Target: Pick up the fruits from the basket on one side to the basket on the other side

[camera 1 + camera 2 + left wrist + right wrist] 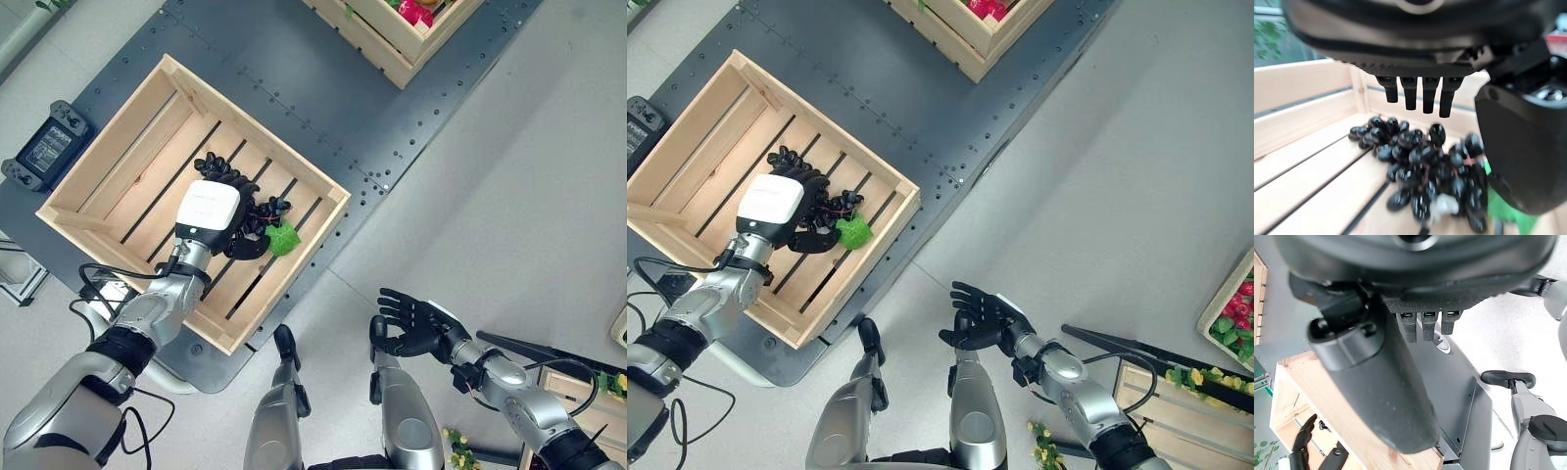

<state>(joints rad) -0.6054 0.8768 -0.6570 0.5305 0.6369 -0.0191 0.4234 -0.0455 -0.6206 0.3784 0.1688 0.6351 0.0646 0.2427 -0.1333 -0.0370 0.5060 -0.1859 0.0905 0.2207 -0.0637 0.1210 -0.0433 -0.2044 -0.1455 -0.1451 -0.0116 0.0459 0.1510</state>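
**Q:** Pale grey flooring and a dark metal platform (294, 78) form the setting; what is seen nearest the robot?

**A:** Nearest, over bare floor, the right hand (411, 328) is shown with its fingers spread and relaxed, nothing being held. Further out, the left hand (211, 211) is placed inside the near wooden crate (328, 211), which rests on the platform.

**Q:** Where is the fruit located?

**A:** A bunch of dark grapes (1425, 171) with a green leaf (284, 238) is seen on the crate's slats, just beyond the left palm. In the left wrist view the fingers (1415, 90) are held straight and apart above the bunch, the thumb beside it; the bunch is judged not to be clamped.

**Q:** How is the step best performed?

**A:** If a release is intended, the hand is best lifted straight up so the bunch is not dragged. If a grasp is intended, fingers and thumb should be closed round the cluster's middle, not on loose berries.

**Q:** What do the containers hold?

**A:** Apart from the grapes, the near crate is bare. Farthest away, red fruit (416, 12) is held in a second crate (392, 49).
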